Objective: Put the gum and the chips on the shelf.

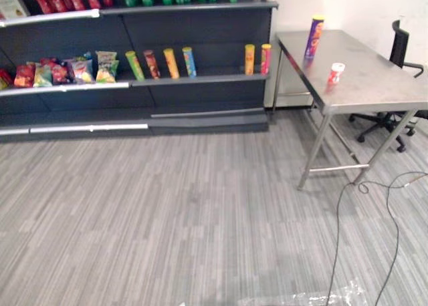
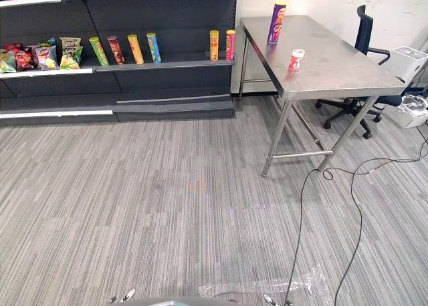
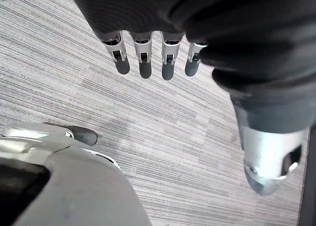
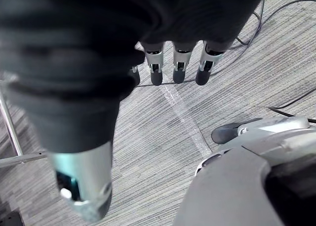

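The left robot hand [image 3: 144, 63] hangs open and empty over the grey striped carpet [image 2: 167, 186], and so does the right robot hand [image 4: 178, 70]. The small white-and-red gum canister [image 2: 296, 59] stands upright on the steel bench [image 2: 334, 75]. The tall purple chips tube [image 2: 277, 23] stands farther back, apart from it. Left of the bench, the dark shelf [image 2: 167, 66] holds coloured tubes and snack bags.

Right hand [image 4: 98, 48]: dark ribbed cover, hanging above the floor, holding nothing.
Fingers [image 4: 178, 70]: silver with dark tips, in a row, straight and apart from the floor.
Thumb [image 4: 81, 186]: silver, set apart from the fingers, touching nothing.
Carpet [image 4: 148, 152]: grey, finely striped.
Tape strip [image 4: 182, 117]: clear, lying flat on the carpet below the fingers.
Table leg [image 4: 9, 120]: bare metal, at the edge.
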